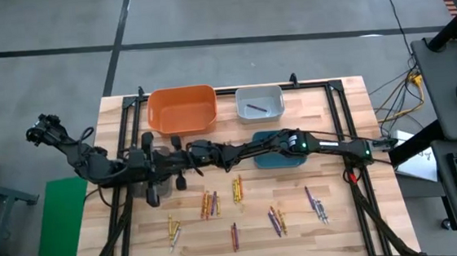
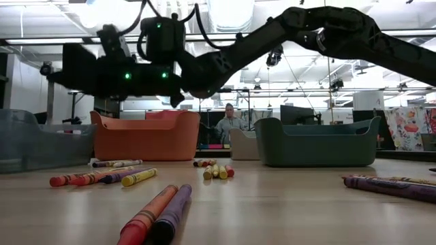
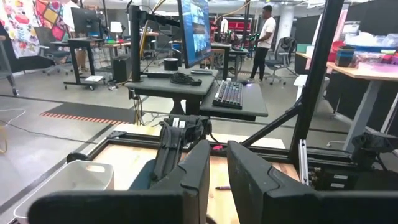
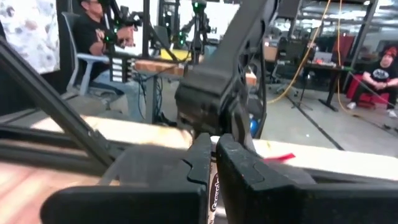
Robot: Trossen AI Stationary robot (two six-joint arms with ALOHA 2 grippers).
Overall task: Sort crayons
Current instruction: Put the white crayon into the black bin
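Observation:
Several crayons lie loose on the near half of the wooden table, in small clusters of yellow, orange, red and purple. My right gripper reaches across above the table toward its left and is shut on a pale-labelled crayon. My left gripper hovers level well above it, its fingers a narrow gap apart with nothing between them. Only my right gripper shows, well above the table in the low view. My right gripper pinches the crayon's paper-wrapped body between its two fingers. The fingers lie about level and point toward the table's left. The crayon runs along the gap between them, clear of the table. Its far end is hidden by the fingers.
At the far edge stand an orange bin and a white bin with one purple crayon inside. A teal bin sits under my right arm, and a grey-blue bin is at the left. People sit and stand in the room beyond the table.

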